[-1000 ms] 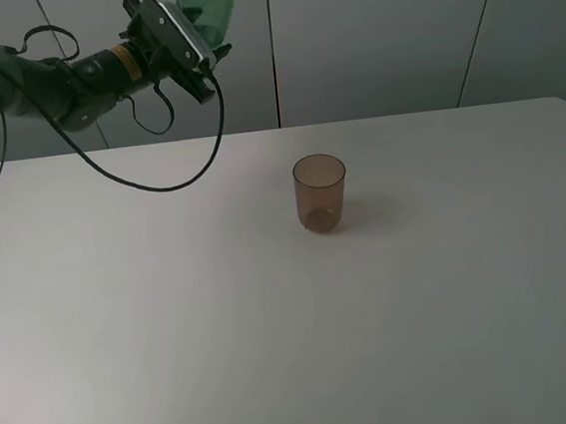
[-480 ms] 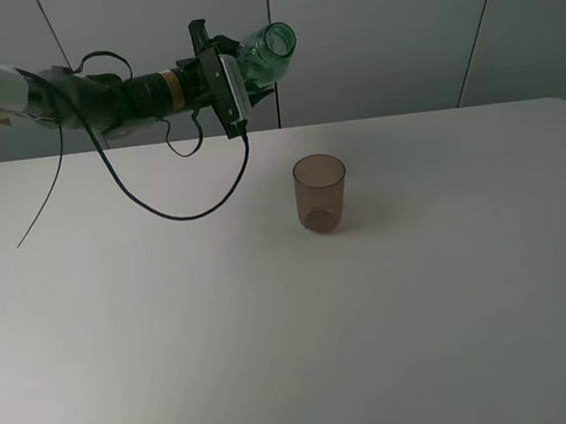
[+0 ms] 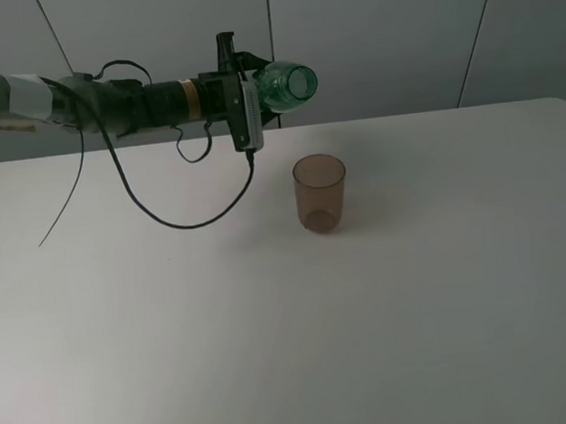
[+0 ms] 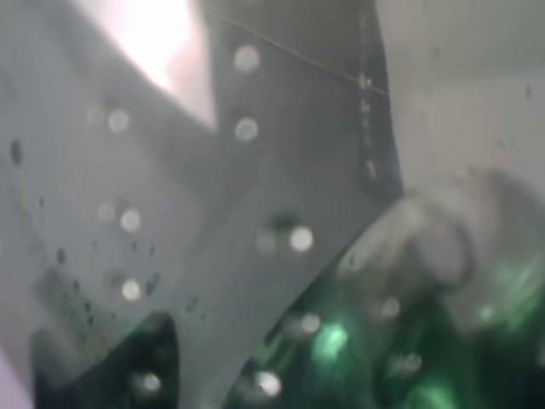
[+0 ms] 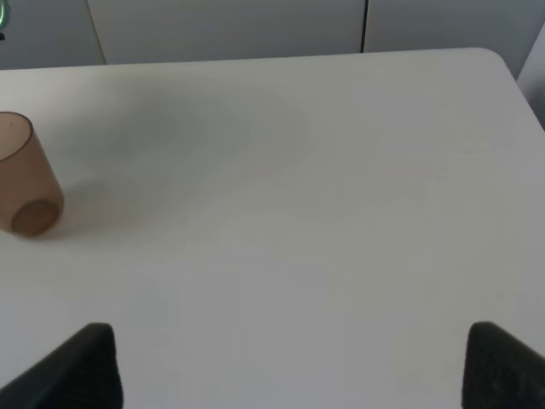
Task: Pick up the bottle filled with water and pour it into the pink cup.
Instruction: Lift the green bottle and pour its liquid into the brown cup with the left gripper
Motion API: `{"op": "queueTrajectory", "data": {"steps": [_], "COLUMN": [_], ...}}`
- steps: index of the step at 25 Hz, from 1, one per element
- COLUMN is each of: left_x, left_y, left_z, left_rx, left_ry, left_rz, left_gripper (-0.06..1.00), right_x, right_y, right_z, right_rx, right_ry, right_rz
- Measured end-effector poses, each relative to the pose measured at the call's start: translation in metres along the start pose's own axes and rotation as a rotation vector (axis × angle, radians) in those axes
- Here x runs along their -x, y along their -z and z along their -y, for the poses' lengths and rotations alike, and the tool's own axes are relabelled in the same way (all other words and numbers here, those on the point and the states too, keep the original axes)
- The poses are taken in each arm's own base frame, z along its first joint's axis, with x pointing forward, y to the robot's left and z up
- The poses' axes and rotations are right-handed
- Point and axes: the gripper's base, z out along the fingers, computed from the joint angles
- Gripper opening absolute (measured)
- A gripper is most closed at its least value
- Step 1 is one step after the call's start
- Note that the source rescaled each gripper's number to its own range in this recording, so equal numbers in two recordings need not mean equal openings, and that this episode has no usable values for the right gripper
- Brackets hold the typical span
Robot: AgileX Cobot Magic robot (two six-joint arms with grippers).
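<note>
**Q:** Left tool [image 3: 257, 90], state?
**A:** Clamped on the bottle [image 3: 289, 82], gripping its body. The neck end sticks out past the fingers.

**Q:** Bottle, material and pose?
**A:** Clear green plastic, round, sloped shoulders, open round mouth. It is held in the air, lying about level, with the mouth facing the right side of the high view. The left wrist view gives only a blurred green mass and pale round spots.

**Q:** Water inside?
**A:** Cannot tell.

**Q:** Right tool [image 5: 289, 368]?
**A:** Dark, blunt fingers spread wide with nothing between them. It hangs above the counter [image 3: 275, 333].

**Q:** Cup?
**A:** One pink cup [image 3: 320, 192] of translucent brownish-pink plastic, with straight, slightly tapered walls. It stands upright on the counter. In the high view it sits below the bottle's mouth and does not touch it.

**Q:** Counter surface?
**A:** Smooth, matte, off-white.

**Q:** Counts?
**A:** One bottle, one cup, two tools. One black cable [image 3: 193, 213] loops down from the left arm [image 3: 102, 102].
</note>
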Motion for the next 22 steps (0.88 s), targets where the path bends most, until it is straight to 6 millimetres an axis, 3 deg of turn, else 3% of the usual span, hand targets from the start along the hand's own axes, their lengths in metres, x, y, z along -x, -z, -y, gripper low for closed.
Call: {"op": "queueTrajectory", "data": {"steps": [10,22], "left_x": [-0.007,-0.004], "left_y": [-0.011,-0.015], "left_z": [0.016,0.018], "left_rx": [-0.017,-0.044], "left_ry": [-0.098,-0.252], "left_rz": [0.009,0.012], "left_gripper": [0.02,0.02], "right_x": [0.0,0.0], "right_y": [0.0,0.0], "right_z": [0.0,0.0], "right_rx": [0.0,0.0], "right_ry": [0.0,0.0], "right_rz": [0.0,0.0]}}
